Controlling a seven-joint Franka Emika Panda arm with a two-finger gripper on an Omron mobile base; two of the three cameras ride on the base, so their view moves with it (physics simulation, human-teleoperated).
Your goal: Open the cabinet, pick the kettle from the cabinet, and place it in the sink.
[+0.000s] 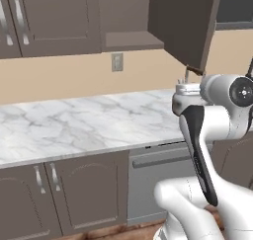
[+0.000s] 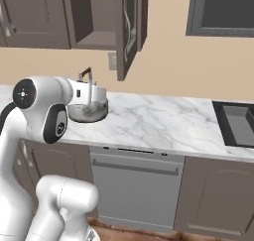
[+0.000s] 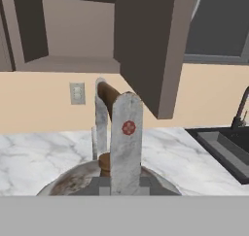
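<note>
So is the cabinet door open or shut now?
Open: the cabinet shows its bare shelf, and its door swings out toward the room.

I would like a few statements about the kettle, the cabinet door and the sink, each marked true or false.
1. The tool is shut on the kettle's brown handle. True.
2. The cabinet door is closed. False: it stands swung open.
3. The kettle lies in the sink. False: the tool holds it over the marble counter, left of the sink.
4. An outlet sits on the wall under the cabinet. True.
</note>
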